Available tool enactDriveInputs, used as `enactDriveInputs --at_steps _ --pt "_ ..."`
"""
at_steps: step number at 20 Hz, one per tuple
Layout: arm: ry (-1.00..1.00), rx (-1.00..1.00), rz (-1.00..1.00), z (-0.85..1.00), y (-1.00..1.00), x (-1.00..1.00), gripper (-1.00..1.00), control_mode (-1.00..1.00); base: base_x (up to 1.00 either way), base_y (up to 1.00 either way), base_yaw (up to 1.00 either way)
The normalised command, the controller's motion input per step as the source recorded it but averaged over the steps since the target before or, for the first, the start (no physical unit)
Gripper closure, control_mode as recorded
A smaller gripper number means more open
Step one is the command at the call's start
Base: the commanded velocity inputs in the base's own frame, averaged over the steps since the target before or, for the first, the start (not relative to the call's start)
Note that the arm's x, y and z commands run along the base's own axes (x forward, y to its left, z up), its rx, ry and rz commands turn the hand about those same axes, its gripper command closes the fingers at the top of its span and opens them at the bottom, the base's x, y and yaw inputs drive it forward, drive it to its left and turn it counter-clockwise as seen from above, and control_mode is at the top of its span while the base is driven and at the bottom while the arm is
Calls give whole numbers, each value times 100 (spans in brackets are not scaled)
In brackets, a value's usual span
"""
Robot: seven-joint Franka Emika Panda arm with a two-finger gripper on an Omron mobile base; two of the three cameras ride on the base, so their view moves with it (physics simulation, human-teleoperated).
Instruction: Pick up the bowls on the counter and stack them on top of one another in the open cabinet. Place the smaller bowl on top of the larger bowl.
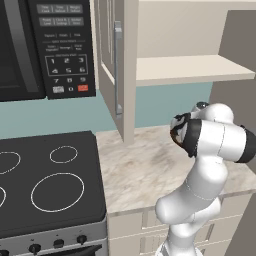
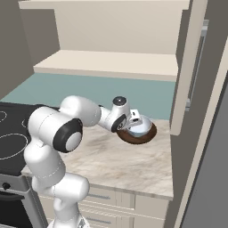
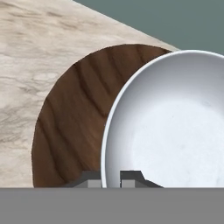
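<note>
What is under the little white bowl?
The brown bowl lies below the small bowl, on the counter. The gripper pinches the small bowl's rim. The small bowl covers part of the brown one.

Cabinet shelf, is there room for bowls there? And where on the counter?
The cabinet shelf looks bare along its length. The counter is free between the stovetop and the arm. It is crowded by the back wall, where the tool pinches the smaller bowl over the larger bowl.
</note>
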Motion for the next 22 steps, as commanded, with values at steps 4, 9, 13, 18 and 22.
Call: enactDriveInputs --at_steps 4,9,13,18,22 --pt "1 0 4 -13 0 0 100 -100 0 0 0" --pt "1 0 4 -12 0 1 100 -100 0 0 0" --pt "0 0 4 -10 0 5 100 -100 0 0 0" --pt "0 0 5 -9 0 9 100 -100 0 0 0" --pt "0 0 5 -9 0 10 100 -100 0 0 0"
